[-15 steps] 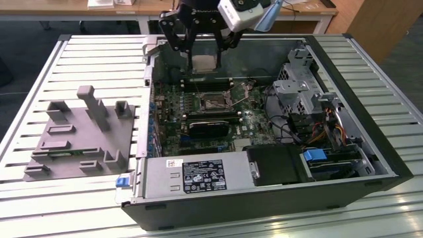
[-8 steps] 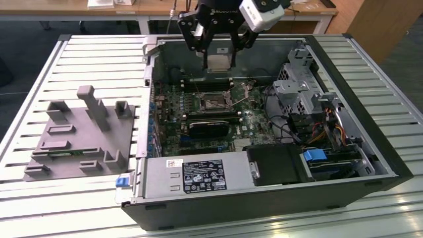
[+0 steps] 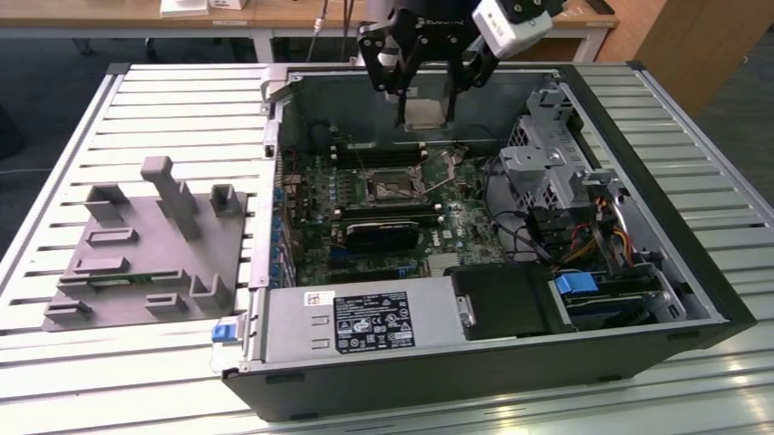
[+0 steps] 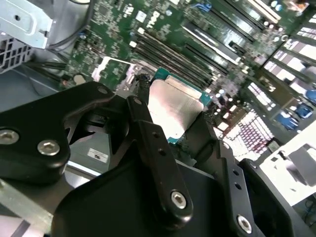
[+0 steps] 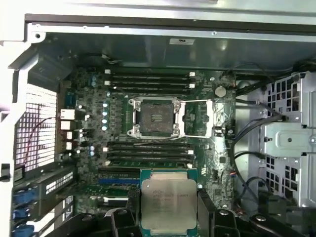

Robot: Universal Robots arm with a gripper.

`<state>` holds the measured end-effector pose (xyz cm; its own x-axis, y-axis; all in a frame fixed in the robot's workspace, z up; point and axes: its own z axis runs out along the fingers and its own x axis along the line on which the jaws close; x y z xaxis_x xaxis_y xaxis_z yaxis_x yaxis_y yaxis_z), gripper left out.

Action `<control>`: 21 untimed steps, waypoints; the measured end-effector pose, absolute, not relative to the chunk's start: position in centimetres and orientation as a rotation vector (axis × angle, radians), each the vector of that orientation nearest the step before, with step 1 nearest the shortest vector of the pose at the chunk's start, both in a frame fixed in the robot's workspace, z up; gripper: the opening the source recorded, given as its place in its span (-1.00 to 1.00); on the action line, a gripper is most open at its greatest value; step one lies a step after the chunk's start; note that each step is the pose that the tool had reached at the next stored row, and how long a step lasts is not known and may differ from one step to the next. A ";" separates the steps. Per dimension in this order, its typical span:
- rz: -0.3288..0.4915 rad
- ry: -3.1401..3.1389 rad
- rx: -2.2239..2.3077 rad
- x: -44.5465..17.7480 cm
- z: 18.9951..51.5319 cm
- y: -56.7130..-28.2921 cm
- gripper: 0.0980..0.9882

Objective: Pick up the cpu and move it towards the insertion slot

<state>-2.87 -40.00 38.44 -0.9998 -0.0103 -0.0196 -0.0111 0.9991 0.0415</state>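
While gripper (image 3: pixel 426 116) clamps cpu (image 5: pixel 168 204) | first wrist view: insertion slot (image 5: pixel 153 117) open, apart

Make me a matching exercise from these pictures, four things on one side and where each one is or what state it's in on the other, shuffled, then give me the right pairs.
Things:
1. cpu
2. insertion slot
3. grey tray
4. gripper

Places or states:
A. on the slatted table, outside the computer case
B. held between two black fingers, above the motherboard
C. open and bare, dark centre inside a metal frame
D. shut on a silver-topped chip

Pairs: 1-B, 2-C, 3-A, 4-D
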 end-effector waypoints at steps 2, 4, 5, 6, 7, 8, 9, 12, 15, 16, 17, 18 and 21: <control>0.065 3.121 -0.017 -2.5 38.4 -39.7 0.00; 0.065 3.121 -0.017 -2.2 38.3 -39.4 0.00; 0.065 3.121 -0.017 -2.0 38.2 -39.2 0.00; 0.065 3.121 -0.017 -1.9 38.2 -39.0 0.00; 0.065 3.121 -0.017 -1.9 38.1 -38.8 0.00; 0.065 3.121 -0.017 -1.8 38.1 -38.5 0.00; 0.065 3.121 -0.017 -1.7 38.1 -38.3 0.00; 0.065 3.121 -0.017 -1.6 37.9 -37.7 0.00; 0.065 3.121 -0.017 -1.5 37.8 -37.1 0.00; 0.065 3.122 -0.017 -1.5 37.8 -36.8 0.00; 0.065 3.121 -0.017 -1.5 37.8 -36.6 0.00; 0.065 3.121 -0.017 -1.5 37.7 -36.4 0.00; 0.065 3.121 -0.017 -1.5 37.7 -35.8 0.00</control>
<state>-1.52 -35.77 37.66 -0.9998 -0.0103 -0.0197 -0.0111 0.9991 0.0415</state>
